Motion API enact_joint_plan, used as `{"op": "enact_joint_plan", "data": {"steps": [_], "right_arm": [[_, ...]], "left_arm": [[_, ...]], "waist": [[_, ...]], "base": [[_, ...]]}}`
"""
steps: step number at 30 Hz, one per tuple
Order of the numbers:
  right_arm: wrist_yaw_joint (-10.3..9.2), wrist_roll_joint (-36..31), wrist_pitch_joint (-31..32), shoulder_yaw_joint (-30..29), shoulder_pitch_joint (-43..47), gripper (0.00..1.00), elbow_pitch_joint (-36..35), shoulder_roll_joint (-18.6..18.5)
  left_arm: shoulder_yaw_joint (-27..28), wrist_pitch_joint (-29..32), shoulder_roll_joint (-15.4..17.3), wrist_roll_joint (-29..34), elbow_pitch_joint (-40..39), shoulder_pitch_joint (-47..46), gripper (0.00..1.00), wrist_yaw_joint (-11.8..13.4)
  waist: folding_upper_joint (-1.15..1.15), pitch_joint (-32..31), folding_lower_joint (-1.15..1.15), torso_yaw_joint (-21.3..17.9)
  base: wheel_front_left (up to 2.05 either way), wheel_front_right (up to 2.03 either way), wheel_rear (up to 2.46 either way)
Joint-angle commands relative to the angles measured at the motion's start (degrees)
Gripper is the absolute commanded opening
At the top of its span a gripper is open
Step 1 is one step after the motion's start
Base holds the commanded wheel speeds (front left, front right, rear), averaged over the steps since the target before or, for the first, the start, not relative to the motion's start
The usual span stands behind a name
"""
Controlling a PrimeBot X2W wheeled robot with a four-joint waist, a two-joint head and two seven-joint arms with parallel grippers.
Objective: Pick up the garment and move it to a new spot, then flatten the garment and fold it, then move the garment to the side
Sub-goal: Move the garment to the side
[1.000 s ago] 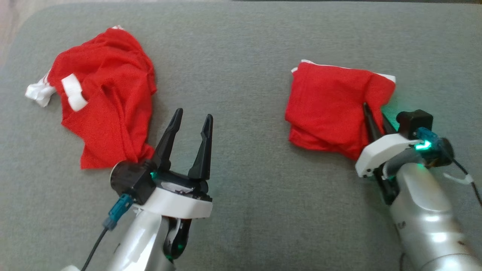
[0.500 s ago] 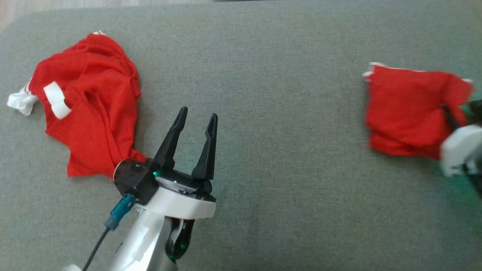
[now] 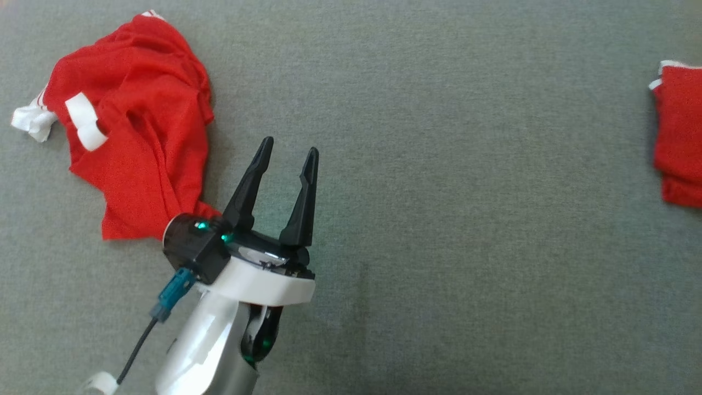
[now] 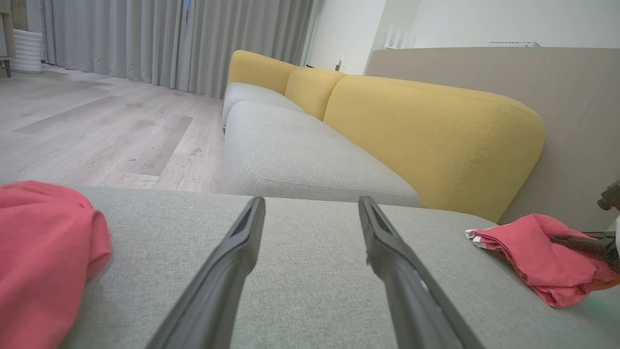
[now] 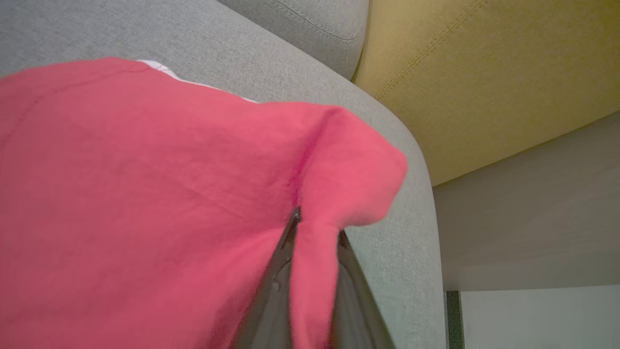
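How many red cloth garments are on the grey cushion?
2. A crumpled red garment with white trim lies at left; a folded red garment at right, pinched by the right gripper.

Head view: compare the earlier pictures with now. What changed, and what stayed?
The right tool, shut on the folded garment, has dragged it further to the robot's right, to the picture's edge. The crumpled garment lies where it was; the left tool stays open.
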Motion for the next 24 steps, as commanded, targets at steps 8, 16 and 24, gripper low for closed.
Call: {"op": "enact_joint_plan", "data": {"steps": [8, 16, 24], "right_arm": [[-0.04, -4.58, -4.45, -1.5, -3.44, 1.0, 2.2, -3.31], [-0.04, -9.64, -9.74, -9.05, -5.38, 1.0, 4.88, 1.92], [-0.04, -10.32, -14.25, -16.94, -4.25, 1.0, 0.93, 12.13]], "left_arm": [[1.45, -0.29, 0.41, 0.41, -1.86, -2.65, 1.0, 0.09], [2.98, -0.29, 0.41, 0.37, -1.4, -1.5, 1.0, 0.09], [6.27, -0.29, 0.41, 0.64, -1.78, 1.01, 1.0, 0.09]], "waist": [[0.0, 0.78, -0.01, 0.91], [0.0, -2.62, -0.01, -0.07], [0.0, -8.68, -0.01, -1.89]], "base": [[0.0, 0.0, 0.0], [0.0, 0.0, 0.0], [0.0, 0.0, 0.0]]}}
